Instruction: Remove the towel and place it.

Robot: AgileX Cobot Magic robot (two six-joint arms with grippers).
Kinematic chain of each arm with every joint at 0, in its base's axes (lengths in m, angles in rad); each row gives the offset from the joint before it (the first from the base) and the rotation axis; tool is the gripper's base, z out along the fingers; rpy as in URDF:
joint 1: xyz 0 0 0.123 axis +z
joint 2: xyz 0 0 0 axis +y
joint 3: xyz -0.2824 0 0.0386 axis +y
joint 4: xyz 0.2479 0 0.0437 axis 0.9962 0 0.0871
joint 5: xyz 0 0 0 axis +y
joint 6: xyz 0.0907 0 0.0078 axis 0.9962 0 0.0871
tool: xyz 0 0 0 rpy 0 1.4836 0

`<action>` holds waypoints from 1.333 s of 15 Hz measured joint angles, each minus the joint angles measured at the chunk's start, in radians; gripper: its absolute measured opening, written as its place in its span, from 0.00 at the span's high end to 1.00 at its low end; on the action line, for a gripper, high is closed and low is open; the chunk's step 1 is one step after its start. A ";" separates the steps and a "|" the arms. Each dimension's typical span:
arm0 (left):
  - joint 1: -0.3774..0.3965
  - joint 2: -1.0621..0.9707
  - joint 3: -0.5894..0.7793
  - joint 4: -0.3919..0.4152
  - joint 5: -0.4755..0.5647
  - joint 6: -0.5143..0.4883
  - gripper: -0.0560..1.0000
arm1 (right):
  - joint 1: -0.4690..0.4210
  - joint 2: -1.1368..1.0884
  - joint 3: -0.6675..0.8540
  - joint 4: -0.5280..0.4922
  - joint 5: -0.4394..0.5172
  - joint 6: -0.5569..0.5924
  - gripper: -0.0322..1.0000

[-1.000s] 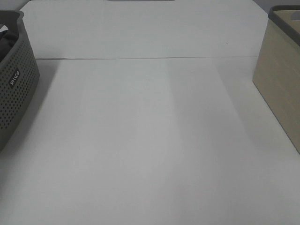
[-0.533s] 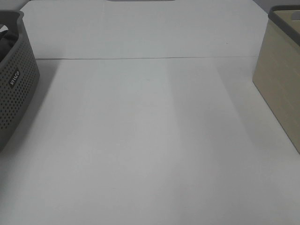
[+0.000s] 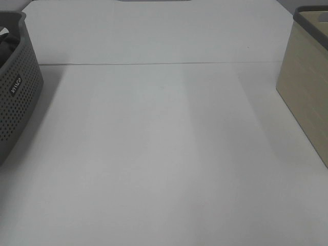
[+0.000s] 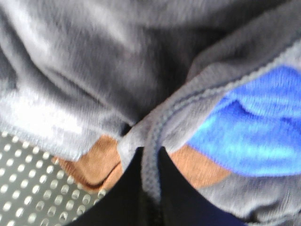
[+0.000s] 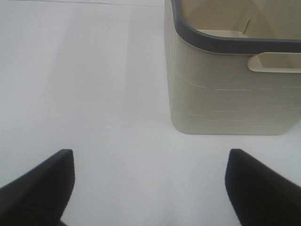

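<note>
Left wrist, towel (image 4: 117,70) pinched between fingers (image 4: 175,193)

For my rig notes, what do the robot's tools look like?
Both tools are plain black. The right tool shows two broad, matte, wedge-shaped fingers with rounded tips. The left tool shows two narrower dark fingers. No cables or markings show.

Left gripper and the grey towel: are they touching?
Touching. The left wrist view shows the left gripper closed on a fold of the grey towel at its hemmed edge, with the cloth pinched between its jaws.
</note>
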 joint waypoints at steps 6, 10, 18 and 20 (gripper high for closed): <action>0.000 -0.149 -0.018 -0.051 0.027 0.000 0.95 | 0.000 0.000 0.000 0.000 0.000 0.000 0.15; -0.001 -0.314 -0.018 -0.140 0.037 0.000 0.95 | 0.000 0.000 0.000 0.000 0.000 0.000 0.15; -0.160 -0.667 -0.037 -0.208 0.047 -0.032 0.95 | 0.000 0.000 0.000 0.000 0.000 0.000 0.15; -0.235 -0.678 -0.082 -0.159 0.037 -0.112 0.95 | 0.000 0.001 0.000 0.013 -0.003 -0.001 0.15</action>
